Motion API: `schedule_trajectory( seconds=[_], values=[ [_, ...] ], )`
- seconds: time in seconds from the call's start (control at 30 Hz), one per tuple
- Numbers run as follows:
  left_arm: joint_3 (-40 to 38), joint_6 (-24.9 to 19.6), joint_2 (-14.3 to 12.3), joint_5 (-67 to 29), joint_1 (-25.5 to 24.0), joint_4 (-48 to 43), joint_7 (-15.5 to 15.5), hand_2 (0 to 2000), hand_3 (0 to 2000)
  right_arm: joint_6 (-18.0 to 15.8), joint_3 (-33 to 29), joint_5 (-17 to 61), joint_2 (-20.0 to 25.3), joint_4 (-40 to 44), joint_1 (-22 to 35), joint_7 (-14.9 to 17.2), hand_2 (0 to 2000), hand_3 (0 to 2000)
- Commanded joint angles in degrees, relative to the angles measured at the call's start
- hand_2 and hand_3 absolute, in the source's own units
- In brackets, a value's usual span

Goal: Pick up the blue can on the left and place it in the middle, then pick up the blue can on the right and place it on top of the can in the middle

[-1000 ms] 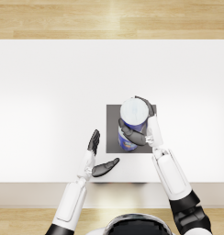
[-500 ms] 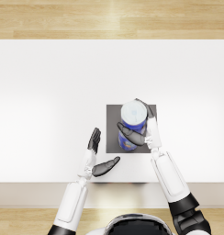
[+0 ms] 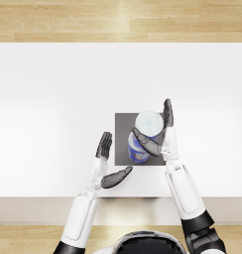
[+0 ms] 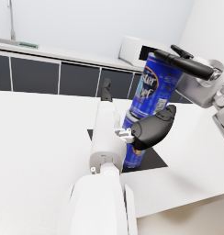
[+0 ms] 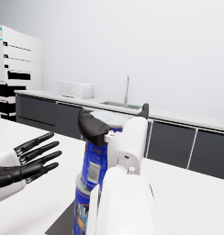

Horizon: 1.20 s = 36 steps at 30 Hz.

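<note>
Two blue cans stand stacked on a dark mat [image 3: 122,149] in the middle of the table. The lower can [image 3: 135,151] bears the upper can [image 3: 149,122], which also shows in the left wrist view [image 4: 153,87] and the right wrist view [image 5: 96,160]. My right hand [image 3: 160,131] lies around the upper can with its fingers [image 3: 167,111] stretched straight past it and its thumb [image 3: 147,143] spread across the front; it grips nothing. My left hand [image 3: 105,161] hovers open just left of the mat, fingers apart and empty.
The white table [image 3: 53,99] stretches wide to both sides, its front edge near my arms. A kitchen counter with a microwave [image 4: 132,48] and a sink tap [image 5: 126,89] lines the far wall.
The right hand's fingers have straightened off the upper can, which now stands on the lower can, slightly further right. The left hand has hardly moved.
</note>
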<state>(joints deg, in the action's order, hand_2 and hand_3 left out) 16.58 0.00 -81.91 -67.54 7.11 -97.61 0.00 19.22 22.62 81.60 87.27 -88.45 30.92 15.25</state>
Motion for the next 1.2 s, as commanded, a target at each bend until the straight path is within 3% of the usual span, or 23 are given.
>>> schedule_trajectory(
  seconds=[0.03,0.23,0.27,0.3,0.43,0.6,0.67,0.7,0.77,0.87,1.0,1.2],
  values=[
    [-0.3,0.0,-0.6,0.0,1.0,-0.5,0.0,0,0,0.1,-1.7,0.0,1.1,-3.0,1.8,0.0,0,0],
    [-1.4,0.0,-1.9,0.0,2.4,-1.1,0.0,0,0,0.5,-4.2,0.0,2.4,-6.9,3.2,0.1,0,0],
    [-1.7,0.0,-2.2,0.0,2.9,-1.5,0.0,0,0,0.5,11.5,0.0,-14.4,-7.9,12.0,0.1,0,0],
    [-2.4,0.0,-2.5,0.0,3.2,-2.5,0.0,0,0,0.6,-2.7,0.0,-1.3,-8.9,5.3,0.1,0,0],
    [-7.4,0.0,-4.4,0.0,6.3,-6.8,0.0,0,0,0.6,-9.6,0.0,-1.1,-14.2,5.7,0.0,0,0],
    [-15.0,0.0,-4.8,0.0,9.8,-10.1,0.0,0,0,0.3,-17.0,0.0,-1.3,-17.5,4.3,0.1,0,0],
    [-17.4,0.0,-4.5,0.0,10.9,-11.3,0.0,0,0,-0.4,-19.0,0.0,-1.4,-17.9,3.2,0.5,0,0],
    [-18.3,0.0,-4.4,0.0,11.0,-11.6,0.0,0,0,-2.7,-19.9,0.0,-1.4,-17.6,3.0,0.7,0,0],
    [-19.6,0.0,-4.5,0.0,11.0,-11.9,0.0,0,0,-10.7,-21.1,0.0,-1.4,-17.9,1.9,-5.7,0,0],
    [-21.4,0.0,-4.5,0.0,10.6,-11.5,0.0,0,0,-16.1,-22.7,0.0,-1.4,-18.3,0.2,-11.7,0,0],
    [-21.1,0.0,-4.6,0.0,10.1,-11.1,0.0,0,0,-18.4,-22.1,0.0,-1.3,-17.8,-0.5,-14.3,0,0],
    [-22.0,0.0,-4.6,0.0,10.3,-11.0,0.0,0,0,-19.1,-22.6,0.0,-1.3,-17.6,-1.1,-15.1,0,0]
  ],
)
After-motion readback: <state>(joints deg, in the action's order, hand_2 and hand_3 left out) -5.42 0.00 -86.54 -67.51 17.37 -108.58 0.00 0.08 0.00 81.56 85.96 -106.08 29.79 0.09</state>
